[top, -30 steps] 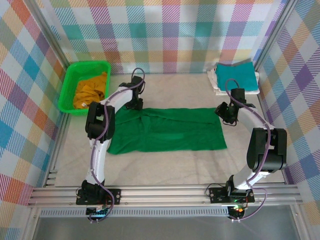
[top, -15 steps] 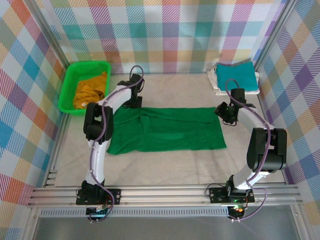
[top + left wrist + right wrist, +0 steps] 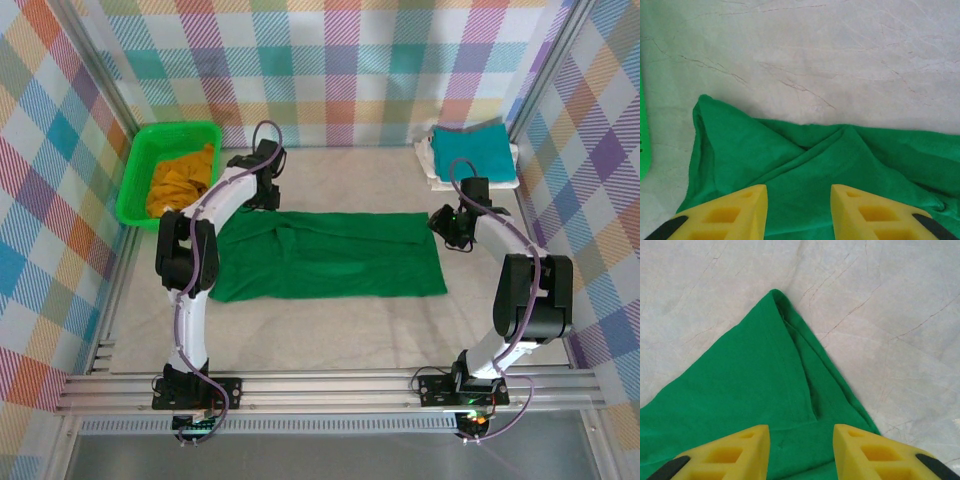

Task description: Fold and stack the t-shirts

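On table (image 3: 330,330): four t-shirts (image 3: 330,258), one basket (image 3: 135,165)

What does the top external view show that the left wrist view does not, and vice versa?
Top external view: the mustard yellow cloth t-shirt, the teal cloth t-shirt on a white t-shirt. Left wrist view: crossing creases near the yellow fingers. Both: the dark green cloth t-shirt on the pale table, the bright green plastic basket.

The left arm (image 3: 185,260) bends at its elbow and reaches forward and rightward, wrist tipped down, the left fingers (image 3: 722,215) standing parted. The right arm (image 3: 530,295) arcs forward and inward, the right fingers (image 3: 725,452) likewise parted, pointing down.
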Tool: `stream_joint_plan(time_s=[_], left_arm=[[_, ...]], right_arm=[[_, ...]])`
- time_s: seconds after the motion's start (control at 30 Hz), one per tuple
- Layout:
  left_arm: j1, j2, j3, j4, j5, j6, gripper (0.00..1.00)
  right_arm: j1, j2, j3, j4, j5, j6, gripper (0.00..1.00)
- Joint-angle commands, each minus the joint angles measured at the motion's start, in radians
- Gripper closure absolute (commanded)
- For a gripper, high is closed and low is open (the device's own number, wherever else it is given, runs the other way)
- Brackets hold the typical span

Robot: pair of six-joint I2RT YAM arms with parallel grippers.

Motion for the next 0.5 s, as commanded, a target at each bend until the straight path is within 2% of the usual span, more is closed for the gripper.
stream_joint_plan(time_s=[0.0, 0.13, 0.3, 0.47], left_arm=[[-0.007, 0.017, -0.028, 0.018, 0.03, 0.012, 0.59], [0.004, 0.06, -0.015, 0.034, 0.034, 0.023, 0.56], [0.027, 0.138, 0.055, 0.023, 0.043, 0.031, 0.53], [0.037, 0.194, 0.098, 0.03, 0.052, 0.035, 0.58]], right_arm=[[-0.005, 0.008, 0.001, 0.023, -0.041, -0.021, 0.6], [0.014, 0.008, 0.01, 0.03, -0.103, -0.063, 0.54], [0.043, -0.019, -0.008, 0.054, -0.12, -0.098, 0.47], [0.047, -0.035, -0.017, 0.062, -0.12, -0.099, 0.47]])
